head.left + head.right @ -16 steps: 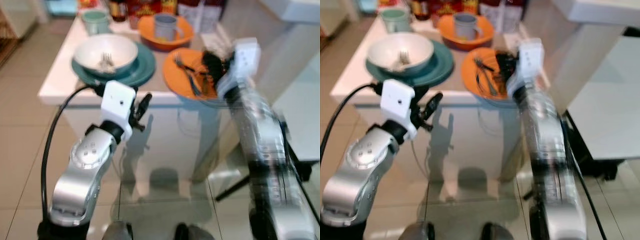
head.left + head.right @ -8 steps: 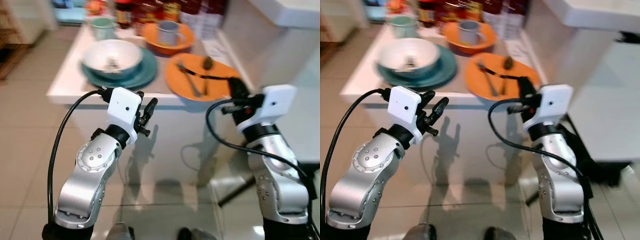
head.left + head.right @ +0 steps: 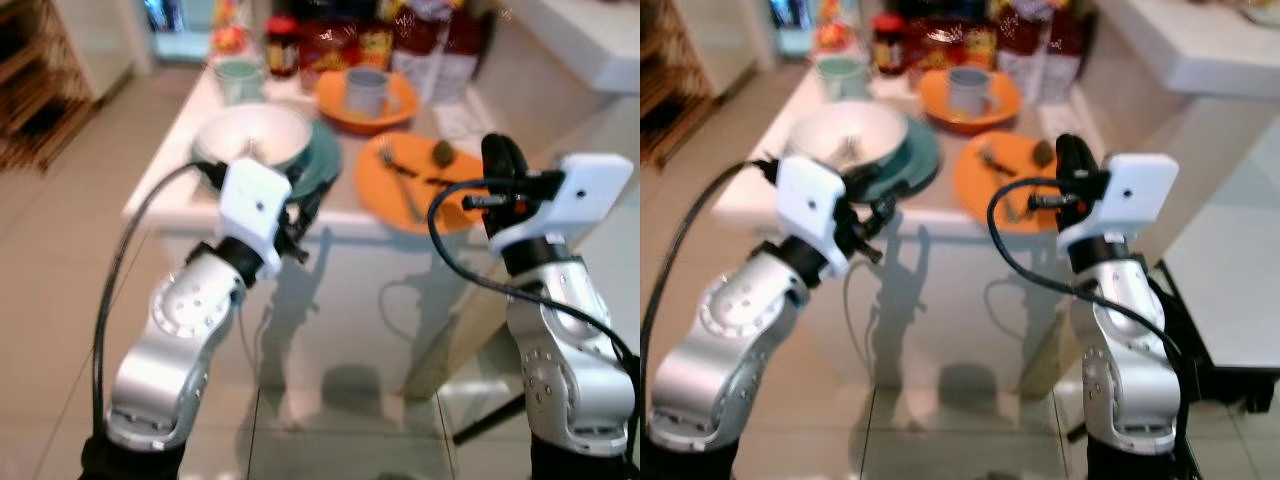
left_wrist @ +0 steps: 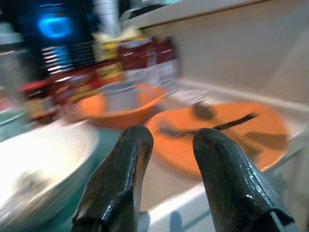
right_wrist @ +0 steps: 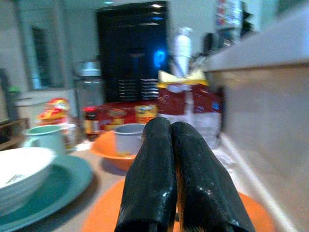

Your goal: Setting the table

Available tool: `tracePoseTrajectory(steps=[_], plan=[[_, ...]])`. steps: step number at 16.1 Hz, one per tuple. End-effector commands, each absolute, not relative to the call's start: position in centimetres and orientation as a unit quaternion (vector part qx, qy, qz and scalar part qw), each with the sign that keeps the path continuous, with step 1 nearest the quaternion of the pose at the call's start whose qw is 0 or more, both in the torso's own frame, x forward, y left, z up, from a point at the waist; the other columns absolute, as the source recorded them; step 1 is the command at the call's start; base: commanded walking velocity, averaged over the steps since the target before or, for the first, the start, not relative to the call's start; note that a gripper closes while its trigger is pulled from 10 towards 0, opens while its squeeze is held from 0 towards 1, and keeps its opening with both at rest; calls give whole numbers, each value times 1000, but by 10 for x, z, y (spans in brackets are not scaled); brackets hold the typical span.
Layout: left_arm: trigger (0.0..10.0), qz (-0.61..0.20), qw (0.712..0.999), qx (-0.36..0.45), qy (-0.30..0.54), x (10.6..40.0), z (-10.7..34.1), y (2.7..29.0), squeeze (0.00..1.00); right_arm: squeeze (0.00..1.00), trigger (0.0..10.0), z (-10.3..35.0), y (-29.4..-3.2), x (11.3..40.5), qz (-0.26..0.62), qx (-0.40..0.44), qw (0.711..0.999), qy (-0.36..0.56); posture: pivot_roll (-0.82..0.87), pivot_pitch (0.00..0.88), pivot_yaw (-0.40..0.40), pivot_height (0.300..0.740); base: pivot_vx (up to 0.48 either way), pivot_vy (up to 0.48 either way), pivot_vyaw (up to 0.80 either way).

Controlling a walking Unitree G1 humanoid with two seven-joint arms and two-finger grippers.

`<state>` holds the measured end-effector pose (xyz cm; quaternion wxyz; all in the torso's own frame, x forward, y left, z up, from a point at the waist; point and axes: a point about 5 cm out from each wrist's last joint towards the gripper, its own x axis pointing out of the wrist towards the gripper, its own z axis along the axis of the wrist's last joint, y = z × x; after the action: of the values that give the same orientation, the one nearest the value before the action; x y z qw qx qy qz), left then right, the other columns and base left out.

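Right gripper [image 5: 174, 179], fingers pressed together and empty, raised at the near right edge of the white tabletop [image 3: 170, 185] beside the orange plate [image 3: 420, 185] bearing fork and spoon; left gripper [image 4: 166, 183], fingers narrowly parted, near the white bowl [image 3: 252, 135] on its teal plate [image 3: 325, 160].

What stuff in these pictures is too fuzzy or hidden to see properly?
- Labels on the jars and packets at the table's far end: blurred in the eye views, unreadable.
- What lies in the white bowl: a small blurred shape in the eye views; perhaps a fork.
- Near edge of the orange plate: hidden behind the right gripper in the left eye view.
- Inside of the grey cup in the orange bowl: too small and blurred.
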<state>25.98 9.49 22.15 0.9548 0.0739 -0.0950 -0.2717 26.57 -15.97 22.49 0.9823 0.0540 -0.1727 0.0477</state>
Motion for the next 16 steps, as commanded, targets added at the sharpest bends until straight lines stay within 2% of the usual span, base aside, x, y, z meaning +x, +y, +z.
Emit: tracePoseTrajectory(steps=[1,4,7,8,9,14,16], plan=[[10000,-293,947,70,-109,256,229,88,0,0,10000,227,-166,263,32,58,983,-172,56,69,-20,740,334,0,-788],[10000,-284,949,63,-121,258,235,88,0,0,10000,230,-164,266,37,73,983,-167,53,70,-22,740,314,0,0],[10000,-282,948,68,-130,258,239,88,0,0,10000,230,-159,276,52,86,989,-113,54,69,-28,740,0,0,0],[10000,-285,947,67,-131,258,240,87,0,35,10000,229,-161,278,50,96,989,-100,57,70,-31,740,0,0,0],[10000,-291,945,67,-132,256,241,86,0,1000,10000,228,-163,281,41,94,991,-87,57,71,-32,740,0,0,0],[10000,-313,939,77,-123,255,236,80,0,1000,10000,219,-174,298,3,74,997,-5,44,61,-28,740,0,0,0],[10000,-315,938,85,-118,257,233,78,0,1000,10000,216,-181,319,-4,64,997,30,43,52,-28,740,0,0,0]])
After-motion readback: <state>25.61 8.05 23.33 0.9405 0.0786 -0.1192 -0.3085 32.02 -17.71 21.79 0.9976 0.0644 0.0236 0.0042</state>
